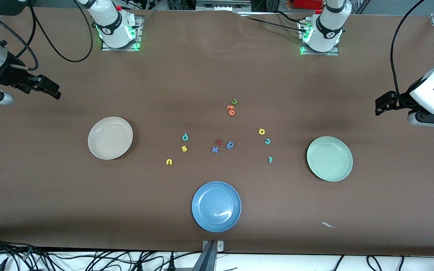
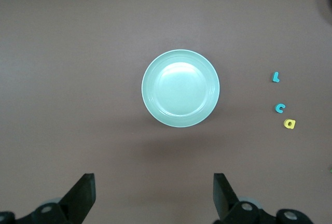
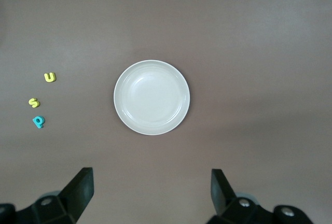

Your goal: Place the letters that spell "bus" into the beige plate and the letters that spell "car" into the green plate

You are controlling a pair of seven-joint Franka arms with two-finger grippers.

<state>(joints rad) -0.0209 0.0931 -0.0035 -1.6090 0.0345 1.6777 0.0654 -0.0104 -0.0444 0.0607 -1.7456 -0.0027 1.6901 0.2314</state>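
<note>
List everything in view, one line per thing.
beige plate: one, cream, toward the right arm's end
green plate: one, mint, toward the left arm's end
blue plate: one, nearest the front camera
bus letters: teal b, yellow s, yellow u, beside the beige plate
car letters: yellow a, teal c, teal r, beside the green plate
spare letters: six, mid-table
paper scrap: one, white
left pincer: open, above the green plate
right pincer: open, above the beige plate

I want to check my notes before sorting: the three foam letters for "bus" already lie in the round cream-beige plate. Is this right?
Not right. The round cream-beige plate holds nothing; the teal b, yellow s and yellow u lie on the table beside it, as the right wrist view shows.
</note>
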